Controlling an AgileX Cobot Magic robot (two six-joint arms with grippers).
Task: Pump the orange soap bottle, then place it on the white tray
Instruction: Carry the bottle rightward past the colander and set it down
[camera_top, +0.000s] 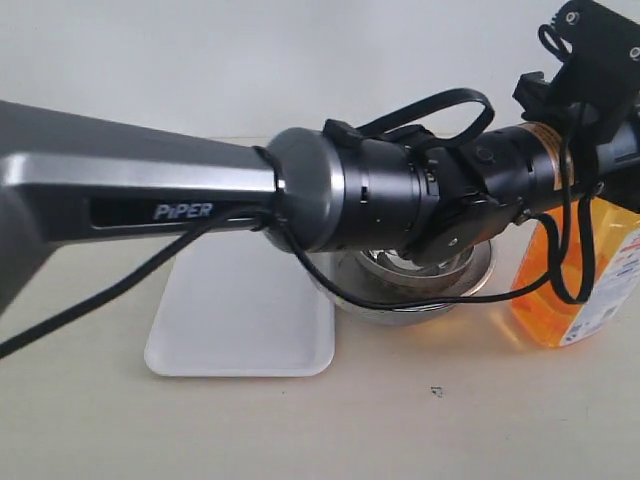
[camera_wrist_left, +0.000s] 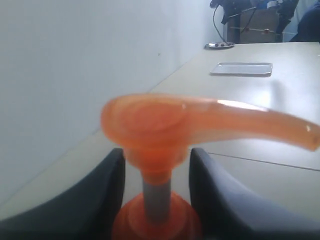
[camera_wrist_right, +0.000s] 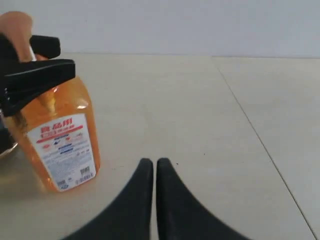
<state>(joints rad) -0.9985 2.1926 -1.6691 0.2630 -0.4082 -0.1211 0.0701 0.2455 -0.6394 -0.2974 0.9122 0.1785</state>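
The left gripper (camera_wrist_left: 157, 162) sits at the neck of the orange soap bottle (camera_top: 572, 295), its two dark fingers (camera_wrist_left: 100, 200) standing one on each side of the stem (camera_wrist_left: 156, 200), just under the orange pump head (camera_wrist_left: 165, 122). A thin gap shows between each finger and the stem. The orange collar below runs behind the fingers, and they pinch the neck. The right wrist view shows the same fingers as black bars across the top of the bottle, above its white label (camera_wrist_right: 62, 147) with red and blue print.

The right gripper (camera_wrist_right: 154, 165) has its fingers pressed together with only a hairline slit between them. It holds nothing and hangs over bare table, well apart from the bottle.

In the exterior view the left arm (camera_top: 150, 170) stretches across from 9 o'clock towards 3 o'clock, a black cable (camera_top: 120, 282) looping beneath it. The bottle is held just above the table (camera_top: 400, 430), not on the tray. It is just beside the nested steel bowls (camera_top: 400, 300), at their 3 o'clock. The white tray (camera_top: 240, 315) lies flat at the bowls' 9 o'clock, its right edge meeting their rim, with the bowls between it and the bottle
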